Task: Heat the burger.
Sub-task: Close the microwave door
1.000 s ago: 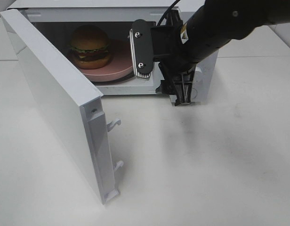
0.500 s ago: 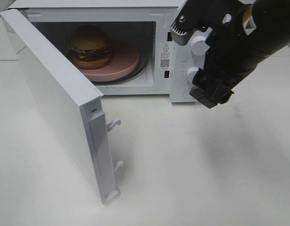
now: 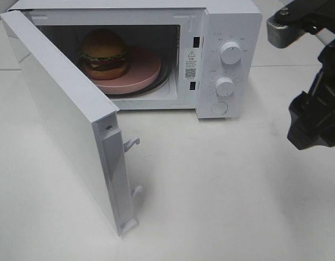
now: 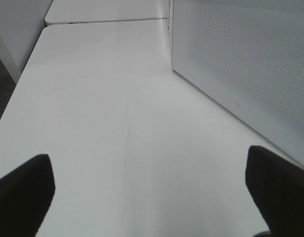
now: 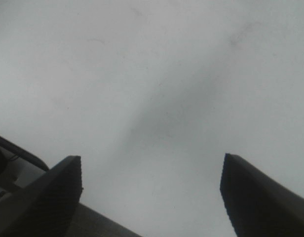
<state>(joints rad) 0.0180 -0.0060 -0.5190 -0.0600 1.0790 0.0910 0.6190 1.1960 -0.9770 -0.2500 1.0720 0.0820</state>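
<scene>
White table (image 3: 222, 190) lies nearest, under both my grippers. My right gripper (image 5: 151, 163) hangs over it with fingers wide apart and nothing between them, off to the right of the microwave (image 3: 233, 16). My left gripper (image 4: 149, 182) is likewise spread and holds nothing, low beside what looks to be the outer face of the door (image 3: 64, 125). That door stands swung wide.

I judge closing it to be my step. I should push with the left on the outer face near the latch edge, far from the hinge, steadily until the hooks seat, then turn a dial (image 3: 224, 86).

Farther in, the burger (image 3: 104, 53) sits on the left part of the plate (image 3: 143, 68), upright, dome up, long axis vertical.
</scene>
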